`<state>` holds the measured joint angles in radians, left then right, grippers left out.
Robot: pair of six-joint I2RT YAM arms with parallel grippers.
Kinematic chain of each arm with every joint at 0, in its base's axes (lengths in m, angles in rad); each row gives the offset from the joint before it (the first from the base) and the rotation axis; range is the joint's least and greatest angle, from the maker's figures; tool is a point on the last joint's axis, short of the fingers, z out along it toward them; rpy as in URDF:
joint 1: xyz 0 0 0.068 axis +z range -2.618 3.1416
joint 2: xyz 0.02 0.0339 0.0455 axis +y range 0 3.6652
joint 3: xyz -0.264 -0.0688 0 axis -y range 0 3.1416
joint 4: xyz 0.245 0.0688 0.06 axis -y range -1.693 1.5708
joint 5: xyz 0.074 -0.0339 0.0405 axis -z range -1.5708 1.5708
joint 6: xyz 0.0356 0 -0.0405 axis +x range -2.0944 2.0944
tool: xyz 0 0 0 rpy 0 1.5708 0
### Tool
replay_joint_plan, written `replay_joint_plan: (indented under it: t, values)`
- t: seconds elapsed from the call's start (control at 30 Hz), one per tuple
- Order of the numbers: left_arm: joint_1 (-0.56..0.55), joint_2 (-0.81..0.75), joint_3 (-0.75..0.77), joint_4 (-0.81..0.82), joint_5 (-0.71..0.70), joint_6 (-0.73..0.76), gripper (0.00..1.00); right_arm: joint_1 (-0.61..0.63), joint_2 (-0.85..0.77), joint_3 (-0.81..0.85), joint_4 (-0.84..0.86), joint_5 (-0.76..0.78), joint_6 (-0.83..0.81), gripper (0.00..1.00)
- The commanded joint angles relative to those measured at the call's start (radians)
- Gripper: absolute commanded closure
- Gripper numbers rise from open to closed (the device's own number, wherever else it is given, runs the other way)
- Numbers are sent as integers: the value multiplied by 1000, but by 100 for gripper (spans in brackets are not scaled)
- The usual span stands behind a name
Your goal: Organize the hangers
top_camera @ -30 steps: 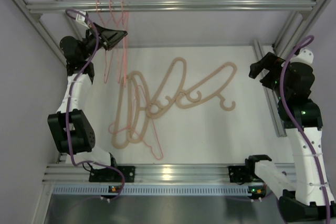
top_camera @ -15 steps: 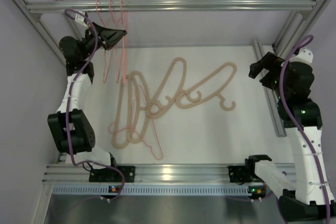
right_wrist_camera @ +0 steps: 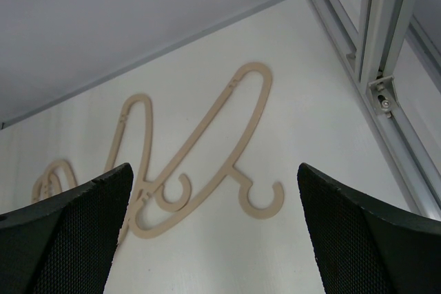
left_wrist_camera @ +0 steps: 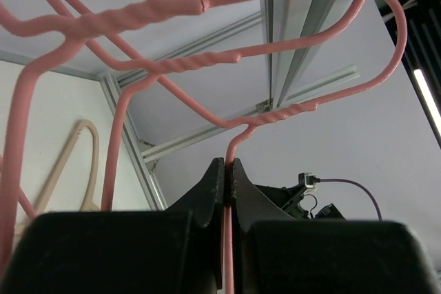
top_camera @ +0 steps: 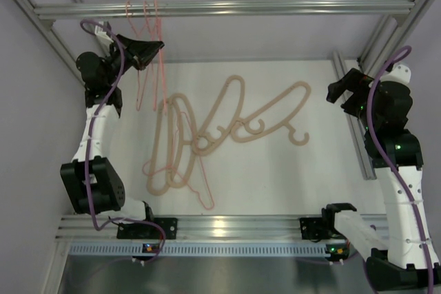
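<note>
Looking at a white tabletop [top_camera: 289, 170] under a metal top rail [top_camera: 275, 7]. Got a tangled heap of beige hangers [top_camera: 227, 111] down on it, chunky and stiff-looking; probably best grabbed at the neck below the hook. Seeing pink hangers [top_camera: 146, 15] hooked over the rail: thin, light, likely springy and slippery. Got the left claw [left_wrist_camera: 227, 170] pinched tight on one pink wire neck, the right claw [right_wrist_camera: 215, 170] spread wide with nothing in it. Can't spot any readable writing.
</note>
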<state>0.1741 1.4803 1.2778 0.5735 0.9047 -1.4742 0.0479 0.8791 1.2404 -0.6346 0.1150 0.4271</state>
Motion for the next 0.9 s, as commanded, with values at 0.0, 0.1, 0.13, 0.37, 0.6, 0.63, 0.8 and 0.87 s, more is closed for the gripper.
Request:
replay_joint_plan:
  t: [0.0,0.1,0.13,0.37,0.6,0.63,0.8,0.87]
  values:
    - [11,-22,-15,-24,-133,-41,100,-13,-20,34,27,6,-10,1]
    - [13,-17,-12,-21,-133,-60,100,-13,-23,36,27,6,-11,0]
    - [11,-15,-9,-20,-133,-70,100,-13,-23,37,27,6,-11,0]
    - [13,-17,15,-89,-144,-75,100,-13,-29,37,24,3,-7,1]
    - [13,-41,-5,-112,-190,-113,100,-11,-34,42,21,5,-8,0]
    - [11,-43,0,-119,-199,-113,100,-13,-34,44,21,6,-11,0]
    - [13,-34,61,-179,-205,-97,100,-13,-35,45,21,6,-10,1]
    - [13,-28,78,-208,-201,-89,100,-13,-34,44,21,6,-7,0]
